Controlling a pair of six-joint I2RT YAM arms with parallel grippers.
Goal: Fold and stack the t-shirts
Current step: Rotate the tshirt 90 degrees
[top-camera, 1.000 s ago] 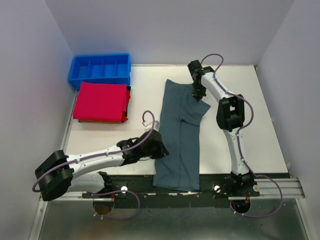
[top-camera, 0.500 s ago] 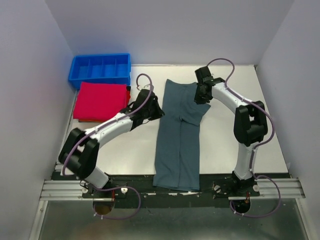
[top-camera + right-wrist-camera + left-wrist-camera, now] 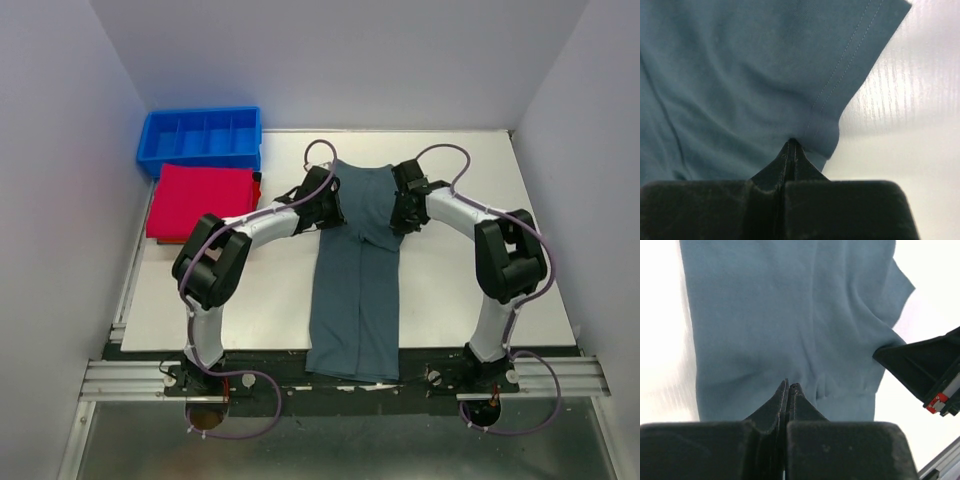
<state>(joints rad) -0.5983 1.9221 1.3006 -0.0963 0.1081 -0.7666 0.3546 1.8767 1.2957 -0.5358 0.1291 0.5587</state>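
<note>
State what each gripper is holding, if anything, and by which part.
Both are empty over the blue-grey t-shirt. The left gripper is shut above the cloth; the right gripper touches the folded sleeve near its right edge.

The plain slate-blue cotton t-shirt (image 3: 355,290), with self-coloured twin stitching on the hem past the fingertips of the matte black right gripper (image 3: 792,142), covers a white table (image 3: 260,290), and left of the black left gripper (image 3: 789,385) sit a plain red folded t-shirt (image 3: 200,203) and a blue plastic divided bin (image 3: 200,135).
</note>
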